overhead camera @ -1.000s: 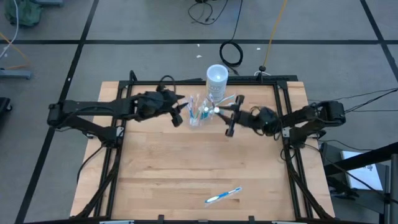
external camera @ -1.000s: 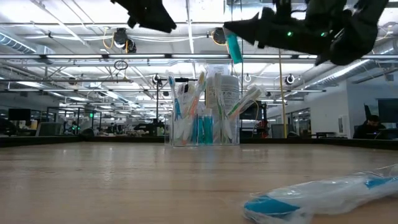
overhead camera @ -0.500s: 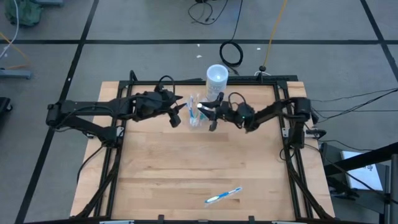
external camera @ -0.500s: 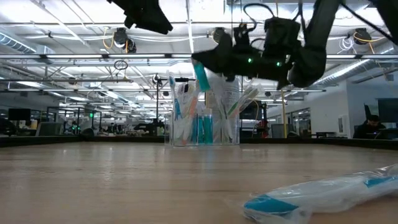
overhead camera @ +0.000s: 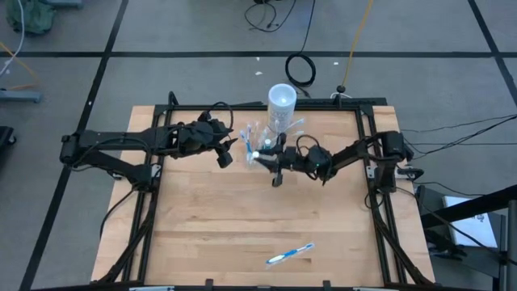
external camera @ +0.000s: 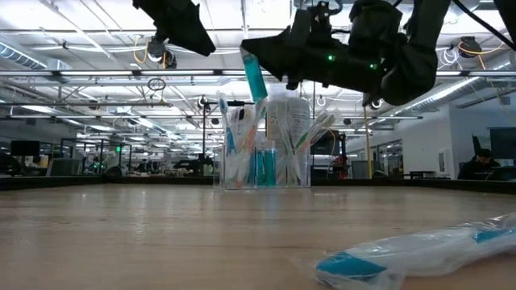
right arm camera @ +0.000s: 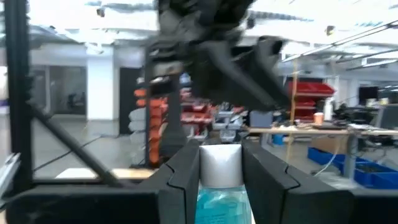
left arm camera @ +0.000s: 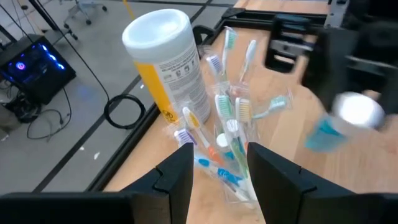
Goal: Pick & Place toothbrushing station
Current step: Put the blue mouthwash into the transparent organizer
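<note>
The clear holder (overhead camera: pixel 255 144) stands on its base on the table, packed with several toothbrushes; it also shows in the low view (external camera: pixel 262 165) and the left wrist view (left arm camera: pixel 227 155). My right gripper (overhead camera: pixel 263 156) is shut on a teal tube with a white cap (external camera: pixel 255 74), held in the air just in front of the holder's top. My left gripper (overhead camera: pixel 229 154) hovers open at the holder's left, above table height; its fingers (left arm camera: pixel 177 168) frame the holder without touching it. My right gripper pinches the teal tube (right arm camera: pixel 219 198) between its two fingers, by the white cap (right arm camera: pixel 221 163). The fingers reach in roughly level from the table's right. The tube is lifted clear, nearly upright with a slight tilt, cap end up.
A tall round white-lidded canister (overhead camera: pixel 281 103) stands right behind the holder at the table's far edge. A wrapped toothbrush (overhead camera: pixel 289 254) lies on the wood near the front edge, right of centre, and shows close up in the low view (external camera: pixel 419 250).
My right gripper has travelled toward the table's left with the teal tube, from beside the canister to the holder. It dipped on the way and rose a little again. The tube stayed in its fingers. The holder has not moved.
</note>
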Available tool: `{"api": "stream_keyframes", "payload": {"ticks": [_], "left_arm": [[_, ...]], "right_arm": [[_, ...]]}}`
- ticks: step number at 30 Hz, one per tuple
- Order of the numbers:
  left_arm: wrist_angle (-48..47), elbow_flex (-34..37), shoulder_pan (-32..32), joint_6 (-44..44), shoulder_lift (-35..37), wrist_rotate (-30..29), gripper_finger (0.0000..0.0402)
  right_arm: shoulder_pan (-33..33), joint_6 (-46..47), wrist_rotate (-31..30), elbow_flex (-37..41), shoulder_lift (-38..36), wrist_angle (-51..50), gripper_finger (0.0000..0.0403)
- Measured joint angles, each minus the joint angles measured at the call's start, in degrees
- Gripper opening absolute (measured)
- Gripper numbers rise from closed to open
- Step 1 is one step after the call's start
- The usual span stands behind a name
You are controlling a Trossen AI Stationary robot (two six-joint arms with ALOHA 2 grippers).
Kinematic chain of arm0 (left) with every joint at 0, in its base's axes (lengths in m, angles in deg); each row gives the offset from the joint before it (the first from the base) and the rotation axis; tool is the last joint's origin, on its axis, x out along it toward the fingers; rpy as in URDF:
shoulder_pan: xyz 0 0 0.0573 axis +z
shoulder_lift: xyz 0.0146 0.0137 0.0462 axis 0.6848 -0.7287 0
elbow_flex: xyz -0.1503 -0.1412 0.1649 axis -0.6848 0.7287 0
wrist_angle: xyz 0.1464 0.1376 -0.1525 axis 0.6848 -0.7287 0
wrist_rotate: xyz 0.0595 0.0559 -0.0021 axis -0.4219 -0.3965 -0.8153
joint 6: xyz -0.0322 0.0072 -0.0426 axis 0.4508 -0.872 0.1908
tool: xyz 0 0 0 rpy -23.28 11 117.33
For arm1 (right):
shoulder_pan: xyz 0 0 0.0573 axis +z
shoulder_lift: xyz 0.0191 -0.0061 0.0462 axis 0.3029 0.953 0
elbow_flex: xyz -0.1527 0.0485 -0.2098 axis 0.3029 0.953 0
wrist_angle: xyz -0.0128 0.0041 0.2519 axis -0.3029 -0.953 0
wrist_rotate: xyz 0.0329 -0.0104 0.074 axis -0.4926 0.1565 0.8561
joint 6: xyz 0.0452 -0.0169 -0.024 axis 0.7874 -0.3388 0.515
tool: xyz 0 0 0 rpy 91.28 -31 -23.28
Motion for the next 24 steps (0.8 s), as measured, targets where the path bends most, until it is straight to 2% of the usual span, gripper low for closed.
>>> {"api": "stream_keyframes", "payload": {"ticks": [4, 9, 11, 14, 21, 24], "left_arm": [[0.11, 0.00, 0.00, -0.03, 0.00, -0.04, 0.0157], [0.12, 0.00, -0.25, -0.03, 0.00, -0.06, 0.0157], [0.13, 0.00, -0.56, 0.01, 0.00, -0.06, 0.0157], [0.23, 0.00, -1.05, -0.25, 0.00, -0.06, 0.0157], [0.21, 0.00, -2.43, -0.05, -0.01, -0.08, 0.0157], [0.23, 0.00, -2.89, -0.03, 0.00, -0.08, 0.0157]], "right_arm": [[2.47, -0.76, -1.09, -0.01, -0.05, -3.65, 0.0091], [3.13, -5.79, -16.61, 0.00, 0.02, -13.02, 0.0091], [2.60, -9.00, -20.32, 0.01, 0.06, -13.30, 0.0091], [1.53, -12.93, -21.20, -0.01, -0.03, -11.93, 0.0091], [-3.44, -13.72, -24.27, -0.01, -0.02, -8.22, 0.0091], [-4.97, -10.15, -23.90, -0.01, -0.03, -8.45, 0.0091]]}}
